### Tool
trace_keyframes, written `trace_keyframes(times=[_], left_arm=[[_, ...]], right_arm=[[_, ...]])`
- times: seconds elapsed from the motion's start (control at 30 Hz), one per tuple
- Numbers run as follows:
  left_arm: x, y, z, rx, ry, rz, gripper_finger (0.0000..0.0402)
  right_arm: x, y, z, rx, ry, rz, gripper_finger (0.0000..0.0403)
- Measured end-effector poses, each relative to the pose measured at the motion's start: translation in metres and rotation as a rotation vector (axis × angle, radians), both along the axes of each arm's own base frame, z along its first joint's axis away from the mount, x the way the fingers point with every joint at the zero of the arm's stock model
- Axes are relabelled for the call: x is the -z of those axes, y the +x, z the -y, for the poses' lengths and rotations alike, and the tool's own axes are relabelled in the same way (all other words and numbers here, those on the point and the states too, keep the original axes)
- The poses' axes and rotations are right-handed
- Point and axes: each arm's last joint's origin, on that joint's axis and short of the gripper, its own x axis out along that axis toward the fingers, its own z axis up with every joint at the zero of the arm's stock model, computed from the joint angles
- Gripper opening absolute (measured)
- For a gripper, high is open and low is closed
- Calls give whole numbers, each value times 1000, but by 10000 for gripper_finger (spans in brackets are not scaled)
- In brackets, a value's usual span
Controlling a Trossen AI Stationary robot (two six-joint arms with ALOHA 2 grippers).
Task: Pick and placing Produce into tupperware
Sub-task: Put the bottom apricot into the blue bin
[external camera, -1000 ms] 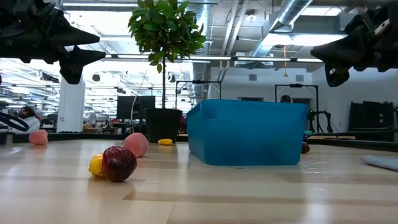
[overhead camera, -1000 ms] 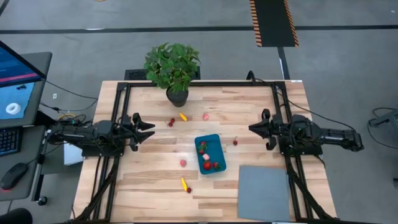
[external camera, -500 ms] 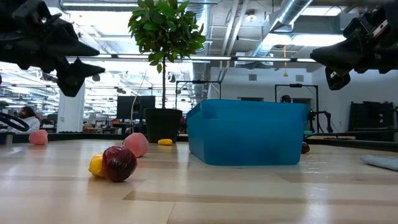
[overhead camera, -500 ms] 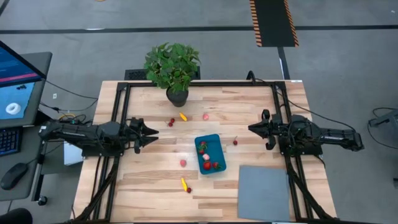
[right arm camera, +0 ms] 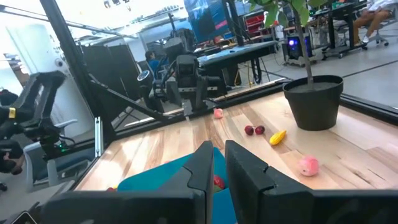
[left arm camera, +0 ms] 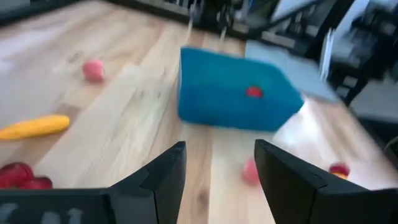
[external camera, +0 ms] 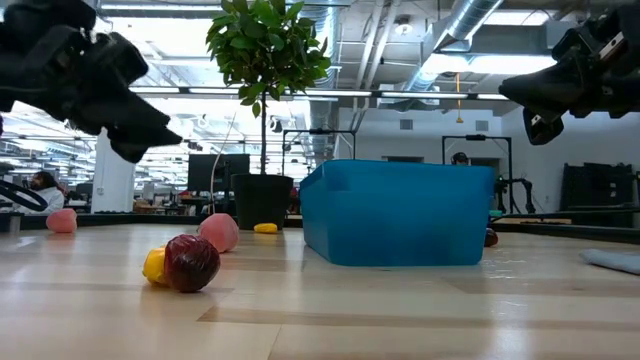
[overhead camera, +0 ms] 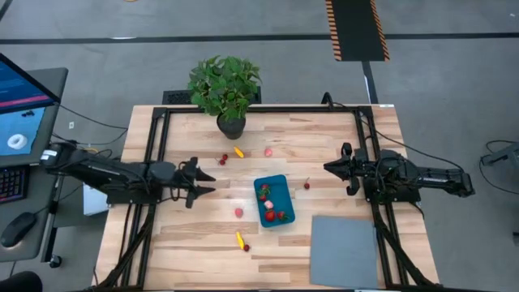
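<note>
Teal tupperware (overhead camera: 273,199) just beyond part-open, empty left end effector (overhead camera: 208,182); right end effector (overhead camera: 328,167) near-closed, empty.

Bright even light; left wrist view motion-blurred.

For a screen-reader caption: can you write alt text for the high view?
A teal tupperware holding some produce sits mid-table, with more produce scattered on the wood. The left hand reaches in, open; the right hand waits at its side.
</note>
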Motion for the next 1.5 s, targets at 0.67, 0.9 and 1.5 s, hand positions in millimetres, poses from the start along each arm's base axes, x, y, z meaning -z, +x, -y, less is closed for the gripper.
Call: trace_keyframes(times=[0.67,0.9,1.5], left_arm=[[14,115,33,300,26,-348,180],[23,136,37,296,39,-463,180],[27,138,39,281,-38,-608,180]], right_arm=[[1,0,0,0,0,-8,66],[1,0,0,0,0,-7,66],[1,0,0,0,0,-10,66]])
